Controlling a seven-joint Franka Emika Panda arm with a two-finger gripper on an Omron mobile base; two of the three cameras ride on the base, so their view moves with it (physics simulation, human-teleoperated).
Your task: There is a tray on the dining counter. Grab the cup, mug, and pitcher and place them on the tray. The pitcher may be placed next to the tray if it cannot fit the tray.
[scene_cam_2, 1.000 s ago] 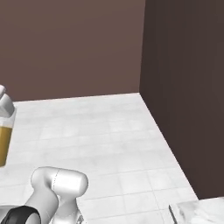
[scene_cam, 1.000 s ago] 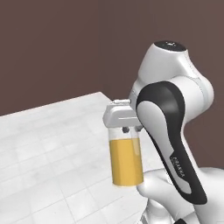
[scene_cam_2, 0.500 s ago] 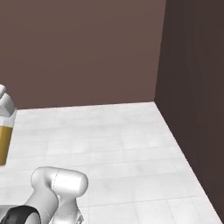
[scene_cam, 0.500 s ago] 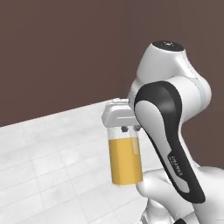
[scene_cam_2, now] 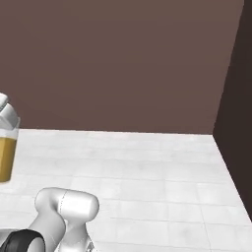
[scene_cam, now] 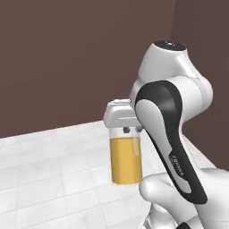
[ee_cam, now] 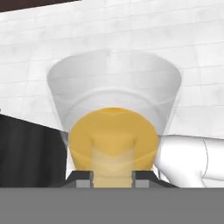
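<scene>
Directly under the tool (scene_cam: 129,129), gripped by the handle, hangs the pitcher (scene_cam: 127,159): long axis vertical, upright, body pointing straight down from the tool toward the tiled floor (scene_cam: 49,179). Tool is narrowed onto the handle, one finger each side of it by the look of the hand view, where the dark fingertips (ee_cam: 81,178) flank the pitcher's handle. So it's holding the pitcher, well clear of the floor, with the brown wall (scene_cam: 67,58) behind it.

Pitcher look: clear glass cylinder, amber-orange for most of its height, clear band at top, no visible tilt. Seen also at the left edge of the right base view (scene_cam_2: 7,158).

Judgement: carry phase. Tray and counter aren't in frame, so I can't say which way the drop-off lies from the pitcher. Handle grip on a tall load could swing.
</scene>
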